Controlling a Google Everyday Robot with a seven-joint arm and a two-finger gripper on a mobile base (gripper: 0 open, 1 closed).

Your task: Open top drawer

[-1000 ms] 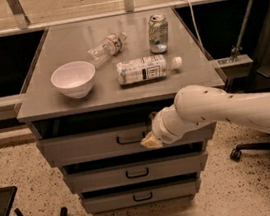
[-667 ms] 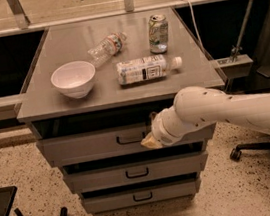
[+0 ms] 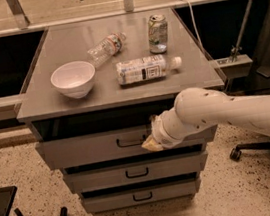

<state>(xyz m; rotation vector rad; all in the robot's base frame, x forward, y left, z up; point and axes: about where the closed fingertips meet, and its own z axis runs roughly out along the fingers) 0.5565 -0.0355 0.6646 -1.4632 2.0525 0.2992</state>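
Over the last second almost nothing has moved. My gripper [image 3: 149, 142] sits at the right end of the small black handle [image 3: 128, 142] on the top drawer [image 3: 81, 151], just where it was in the earlier views, and my arm reaches in from the right at the same angle. The top drawer is the widest front, directly under the cabinet top [image 3: 65, 44]. A dark gap shows above its front panel, so it looks slightly pulled out, and that gap has widened slightly. I read this as the pull having barely begun, with most of the opening left to do. My wrist covers the tip, so I cannot tell whether the gripper is clamped on the handle or only resting against it. The two narrower drawers [image 3: 137, 172] below are shut.

As for writing, nothing is legible. The upright can [image 3: 158, 34] is silver and green with no readable name. The bottle lying on its side [image 3: 144, 69] has a white label with a dark block of print, possibly a nutrition panel, though I cannot make out any words. The clear crumpled bottle [image 3: 107, 48] has a small label band, also unreadable. The white bowl [image 3: 73, 78] is plain.
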